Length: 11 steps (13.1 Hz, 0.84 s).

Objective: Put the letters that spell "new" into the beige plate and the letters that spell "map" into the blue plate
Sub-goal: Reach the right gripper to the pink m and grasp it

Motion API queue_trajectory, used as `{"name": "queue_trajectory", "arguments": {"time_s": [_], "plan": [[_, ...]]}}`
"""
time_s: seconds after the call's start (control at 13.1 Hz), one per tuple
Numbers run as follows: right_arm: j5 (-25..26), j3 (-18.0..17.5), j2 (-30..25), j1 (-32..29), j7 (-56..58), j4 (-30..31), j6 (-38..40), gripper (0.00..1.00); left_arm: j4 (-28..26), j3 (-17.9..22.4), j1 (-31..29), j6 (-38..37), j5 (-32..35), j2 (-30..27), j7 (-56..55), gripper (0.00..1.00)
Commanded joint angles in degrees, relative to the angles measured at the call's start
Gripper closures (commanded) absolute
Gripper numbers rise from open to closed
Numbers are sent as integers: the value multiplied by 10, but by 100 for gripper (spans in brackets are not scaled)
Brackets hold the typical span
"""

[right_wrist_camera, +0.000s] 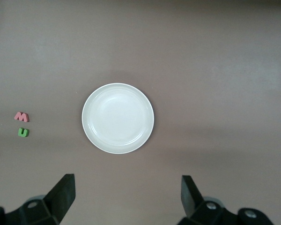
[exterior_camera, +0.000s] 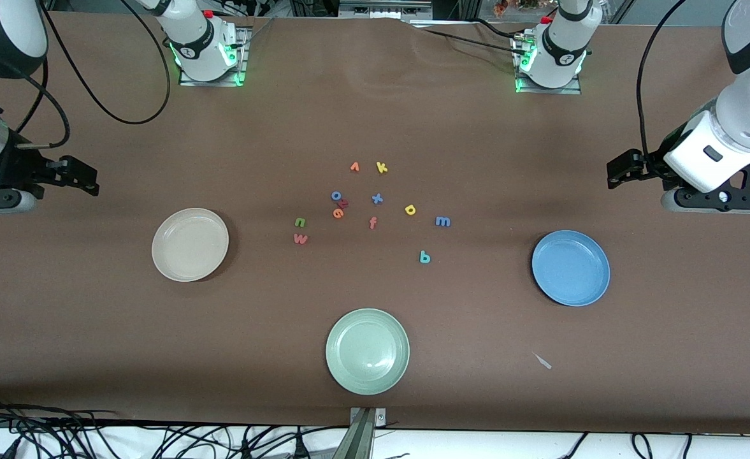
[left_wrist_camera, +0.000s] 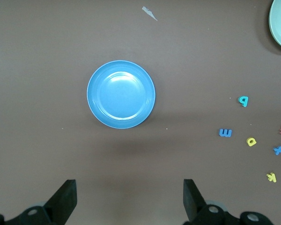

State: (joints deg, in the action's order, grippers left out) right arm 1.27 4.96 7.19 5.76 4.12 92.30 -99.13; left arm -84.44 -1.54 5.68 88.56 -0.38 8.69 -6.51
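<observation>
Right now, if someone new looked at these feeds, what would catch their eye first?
Probably the scatter of small foam letters in the middle of the brown table, with three plates ringed around it: the beige plate toward the right arm's end, the blue plate toward the left arm's end, the pale green plate nearest the front camera. All three plates hold nothing. Both arms wait at the table's ends.

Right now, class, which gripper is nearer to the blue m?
Left. The left gripper is open at the blue plate's end of the table, closer to the blue m; the right gripper waits open up from the beige plate.
</observation>
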Motion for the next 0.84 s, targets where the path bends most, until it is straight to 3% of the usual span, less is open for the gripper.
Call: {"name": "queue_trajectory", "arguments": {"time_s": [0.0, 0.46, 0.69, 0.76], "plan": [[-1, -1, 9, 2, -4, -14, 4, 0, 14, -1, 4, -4, 13, 5, -5, 0], [-20, -9, 51, 50, -9, -14, 0, 0, 14, -1, 6, -4, 14, 6, -20, 0], [-49, -10, 91, 74, -52, 1, -75, 1, 14, 0, -1, -3, 15, 6, -20, 0], [-51, -30, 96, 73, -73, 15, -105, 1, 14, 0, -1, -3, 15, 6, -19, 0]]}}
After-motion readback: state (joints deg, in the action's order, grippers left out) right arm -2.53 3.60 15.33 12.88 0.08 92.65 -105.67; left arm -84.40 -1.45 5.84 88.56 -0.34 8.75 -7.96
